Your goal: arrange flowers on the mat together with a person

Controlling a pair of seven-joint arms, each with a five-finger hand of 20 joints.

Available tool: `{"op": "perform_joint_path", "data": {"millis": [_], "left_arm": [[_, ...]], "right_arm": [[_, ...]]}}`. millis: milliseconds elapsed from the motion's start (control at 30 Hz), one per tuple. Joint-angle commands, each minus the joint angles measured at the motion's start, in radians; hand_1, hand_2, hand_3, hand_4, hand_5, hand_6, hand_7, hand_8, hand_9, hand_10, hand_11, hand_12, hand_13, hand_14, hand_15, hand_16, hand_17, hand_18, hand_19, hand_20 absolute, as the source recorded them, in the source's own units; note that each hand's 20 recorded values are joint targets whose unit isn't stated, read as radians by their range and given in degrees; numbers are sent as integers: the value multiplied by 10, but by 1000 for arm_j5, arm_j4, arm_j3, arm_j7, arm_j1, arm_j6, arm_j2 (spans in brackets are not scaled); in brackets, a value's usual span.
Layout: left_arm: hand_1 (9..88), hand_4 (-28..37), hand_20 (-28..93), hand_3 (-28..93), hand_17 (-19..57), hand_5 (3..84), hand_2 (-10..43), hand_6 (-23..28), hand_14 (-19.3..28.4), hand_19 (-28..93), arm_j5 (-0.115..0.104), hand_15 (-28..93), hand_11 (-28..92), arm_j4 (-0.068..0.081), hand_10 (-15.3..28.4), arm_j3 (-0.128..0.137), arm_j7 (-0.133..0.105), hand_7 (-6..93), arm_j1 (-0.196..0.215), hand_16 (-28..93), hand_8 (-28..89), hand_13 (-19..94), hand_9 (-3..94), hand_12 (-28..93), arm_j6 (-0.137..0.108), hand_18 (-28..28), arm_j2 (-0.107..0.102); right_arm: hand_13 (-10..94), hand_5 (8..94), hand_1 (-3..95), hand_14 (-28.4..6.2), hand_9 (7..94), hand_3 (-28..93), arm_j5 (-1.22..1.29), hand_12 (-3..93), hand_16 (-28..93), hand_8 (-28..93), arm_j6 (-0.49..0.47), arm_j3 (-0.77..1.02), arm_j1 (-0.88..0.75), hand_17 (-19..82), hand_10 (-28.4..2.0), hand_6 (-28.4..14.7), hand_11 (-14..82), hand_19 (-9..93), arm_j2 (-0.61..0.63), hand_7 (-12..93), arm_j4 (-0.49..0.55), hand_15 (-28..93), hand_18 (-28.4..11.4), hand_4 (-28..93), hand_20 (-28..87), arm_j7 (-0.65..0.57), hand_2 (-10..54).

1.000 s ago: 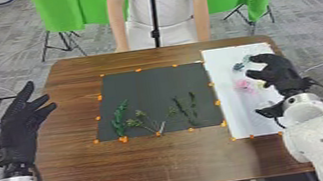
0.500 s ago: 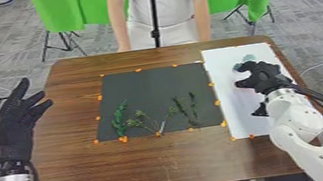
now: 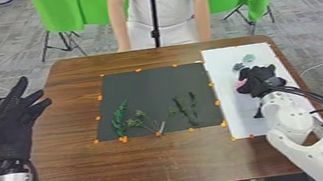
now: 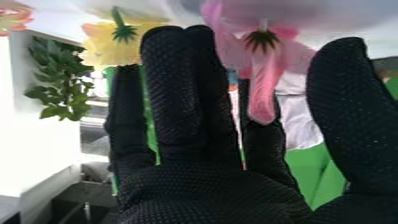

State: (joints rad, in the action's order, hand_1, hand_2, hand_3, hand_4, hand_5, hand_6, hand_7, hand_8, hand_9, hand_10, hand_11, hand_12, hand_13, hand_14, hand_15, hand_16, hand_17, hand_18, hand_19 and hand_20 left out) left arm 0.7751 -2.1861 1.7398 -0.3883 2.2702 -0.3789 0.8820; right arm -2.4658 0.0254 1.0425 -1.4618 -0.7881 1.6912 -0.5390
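Near part of the dark gray mat [image 3: 144, 88]: green sprigs lie there, a leafy sprig [image 3: 120, 120] on the left, a branching sprig with small heads [image 3: 154, 125] in the middle, 2 thin stems to its right. Left hand [image 3: 12, 123]: beyond the table's left edge, fingers extended and loose, holding nothing. Right hand [image 3: 261, 76]: over the white sheet [image 3: 242, 123] right of the mat; in the last second it came down close to the sheet, so the 2 teal flower heads [image 3: 249, 58] farther off are uncovered again. Pink flower [image 3: 241, 83] now peeks out at the left side of that hand. Wrist view: fingers [image 4: 180, 95] straight, thumb [image 4: 340, 105] set apart, pink petals in the space between, grip made. Yellow flower [image 4: 96, 47] is just beside the fingers, peach flower [image 4: 12, 20] farther along. Meaning for the task: looks like picking up the pink flower, mat has greenery but no blooms. Next likely needs thumb and fingers to stay closed on it; risk is crushing soft petals or dragging the yellow flower along.
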Motion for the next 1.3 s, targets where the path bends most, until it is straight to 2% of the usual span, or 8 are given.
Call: {"op": "perform_joint_path", "data": {"millis": [33,167,467,600,700,933,1133,1300], "left_arm": [[200,-283,169,773,-76,318,61,36,250,470,0,514,214,0,172,-4,5,79,3,-87,-79,241,338,101,2,220,2],[201,-283,169,772,-76,318,61,37,250,470,5,514,214,-3,173,0,12,79,10,-87,-79,242,338,101,4,220,5],[202,-283,169,771,-77,318,61,37,251,470,-6,515,215,-13,172,13,15,78,18,-88,-78,241,338,101,-4,220,-27],[203,-283,169,771,-77,318,61,37,251,470,3,515,214,-20,172,27,36,78,2,-88,-78,241,338,101,21,220,-38],[203,-283,169,771,-77,318,61,38,252,470,-12,514,214,-30,173,43,27,77,-4,-88,-78,240,338,100,38,220,-47],[205,-283,169,764,-77,319,63,39,256,473,23,515,211,-35,177,46,70,75,-77,-88,-77,243,339,101,79,222,-45],[217,-283,170,738,-78,319,78,50,274,482,44,515,200,-4,189,-37,98,62,-239,-84,-72,256,345,105,104,233,-53],[231,-264,153,700,-81,305,100,63,283,513,52,470,154,44,206,-187,86,25,-455,-66,-56,269,321,117,128,264,-84]], "right_arm": [[730,509,430,-59,747,743,-78,297,191,-78,161,-89,63,216,-71,48,321,661,25,478,-65,593,-170,-275,244,-1,-92],[789,625,526,-30,846,697,-70,399,225,-44,209,-91,55,249,-22,40,244,678,27,514,-68,562,-152,-279,248,0,-95],[797,684,577,-11,860,674,-84,418,299,-47,250,-87,56,258,-20,36,238,675,25,494,-45,532,-138,-282,247,7,-95],[798,694,580,-8,861,673,-61,418,305,-48,306,-101,76,258,-20,35,237,673,25,489,8,525,-136,-282,247,31,-95],[800,698,580,-8,865,674,-24,417,308,-46,337,-175,158,258,-22,34,235,671,7,485,46,523,-134,-283,247,72,-95],[799,701,581,-16,866,671,44,418,313,-42,315,-383,360,258,-23,34,230,655,-183,477,39,523,-117,-283,242,213,-95],[789,688,583,-18,861,661,32,413,306,-45,264,-469,429,261,-21,39,227,639,-433,473,-69,526,-104,-283,238,324,-95],[776,671,597,-23,845,655,40,399,289,-61,250,-501,447,262,-21,40,238,625,-547,467,-146,545,-97,-281,241,364,-95]]}}
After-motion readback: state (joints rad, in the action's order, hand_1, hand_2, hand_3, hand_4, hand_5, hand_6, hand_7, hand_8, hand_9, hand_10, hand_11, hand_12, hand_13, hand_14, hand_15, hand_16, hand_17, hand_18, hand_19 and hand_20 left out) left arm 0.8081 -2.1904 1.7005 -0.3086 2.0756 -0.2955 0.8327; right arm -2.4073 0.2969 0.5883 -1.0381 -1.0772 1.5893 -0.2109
